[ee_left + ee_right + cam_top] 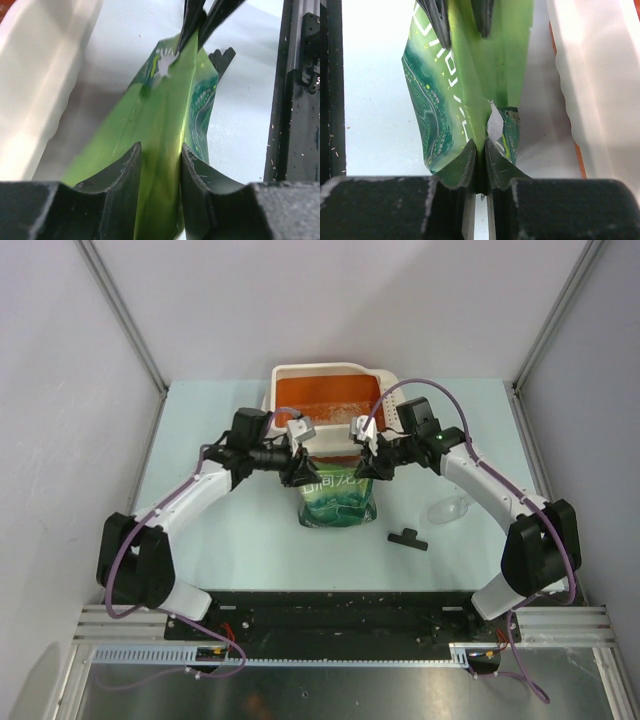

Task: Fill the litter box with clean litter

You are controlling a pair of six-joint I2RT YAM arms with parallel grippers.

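Observation:
The litter box [320, 369], orange inside with a cream rim, stands at the table's back; its rim also shows in the left wrist view [45, 75] and the right wrist view [590, 75]. A green pouch [338, 502] stands upright just in front of it. My right gripper [362, 470] [480, 146] is shut on the pouch's top edge [470, 90]. My left gripper [303, 472] [160, 150] stands open, its fingers apart on either side of the pouch's fold [160, 110]. The clean litter is hidden from view.
A small black clip-like piece [408, 538] lies on the table to the right of the pouch. A clear plastic item [448, 510] sits near the right arm. The black base rail [295, 100] runs along the near edge.

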